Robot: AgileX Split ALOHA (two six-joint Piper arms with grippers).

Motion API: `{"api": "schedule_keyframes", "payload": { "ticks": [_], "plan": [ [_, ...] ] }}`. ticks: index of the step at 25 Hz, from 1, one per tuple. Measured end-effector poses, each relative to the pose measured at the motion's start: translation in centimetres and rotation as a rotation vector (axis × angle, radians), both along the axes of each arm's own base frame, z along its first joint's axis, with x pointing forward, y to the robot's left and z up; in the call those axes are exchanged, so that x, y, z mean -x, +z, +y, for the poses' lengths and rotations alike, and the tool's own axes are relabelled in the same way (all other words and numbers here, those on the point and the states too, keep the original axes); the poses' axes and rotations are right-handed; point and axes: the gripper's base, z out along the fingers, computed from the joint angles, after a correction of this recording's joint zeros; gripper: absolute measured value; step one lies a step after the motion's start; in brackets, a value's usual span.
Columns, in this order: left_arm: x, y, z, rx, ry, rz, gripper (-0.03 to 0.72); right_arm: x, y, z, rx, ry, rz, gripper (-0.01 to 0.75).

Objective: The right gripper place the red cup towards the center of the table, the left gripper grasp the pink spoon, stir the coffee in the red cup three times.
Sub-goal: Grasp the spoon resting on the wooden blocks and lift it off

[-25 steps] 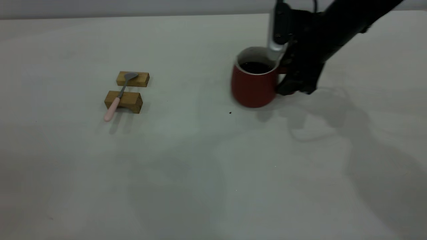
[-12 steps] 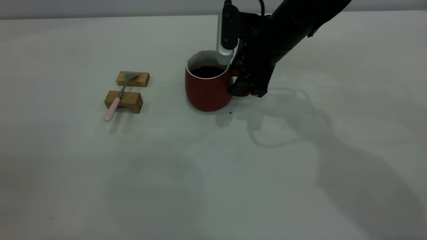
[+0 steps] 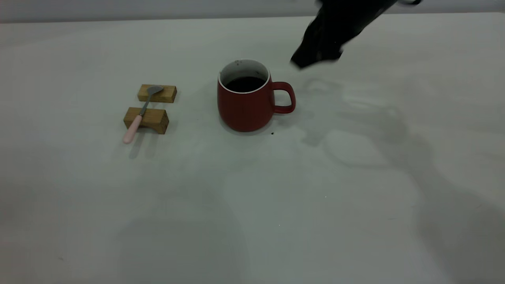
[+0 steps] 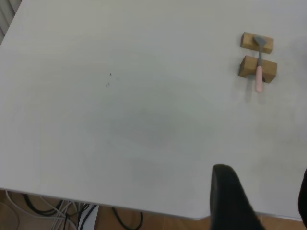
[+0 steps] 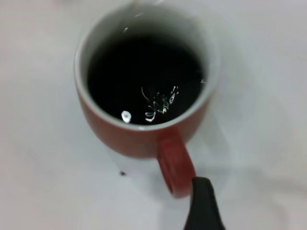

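The red cup (image 3: 244,108) stands upright near the middle of the table (image 3: 252,205), its handle (image 3: 290,98) pointing right and dark coffee (image 3: 245,83) inside. My right gripper (image 3: 314,58) hangs above and to the right of the cup, open and holding nothing. In the right wrist view one black finger (image 5: 204,206) shows just beside the cup's handle (image 5: 175,165), apart from it. The pink spoon (image 3: 136,118) lies across two wooden blocks at the left. My left gripper (image 4: 264,175) is open over the table's edge, far from the spoon (image 4: 259,76).
Two small wooden blocks (image 3: 157,93) (image 3: 146,119) carry the spoon, left of the cup. A tiny dark speck (image 3: 272,133) lies by the cup's base. Cables (image 4: 57,208) hang below the table's edge in the left wrist view.
The right gripper carried the cup leftward to the table's middle, let go of its handle, then rose up and to the right. The spoon and blocks have not moved.
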Motion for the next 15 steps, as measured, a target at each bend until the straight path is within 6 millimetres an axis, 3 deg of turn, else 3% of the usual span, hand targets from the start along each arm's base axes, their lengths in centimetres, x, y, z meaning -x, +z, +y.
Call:
{"api": "schedule_keyframes", "payload": {
  "ticks": [4,7,12,15],
  "plan": [
    [0.0,0.0,0.0,0.0,0.0,0.0,0.425,3.2,5.3,-2.0,-0.223,-0.389,0.197,0.582],
    [0.0,0.0,0.0,0.0,0.0,0.0,0.425,7.3,9.2,-3.8,-0.284,-0.513,0.293,0.582],
    [0.0,0.0,0.0,0.0,0.0,0.0,0.425,14.3,12.7,-7.3,-0.181,-0.639,0.489,0.582],
    [0.0,0.0,0.0,0.0,0.0,0.0,0.425,18.3,14.0,-10.0,-0.016,-0.741,0.541,0.582]
  ]
}}
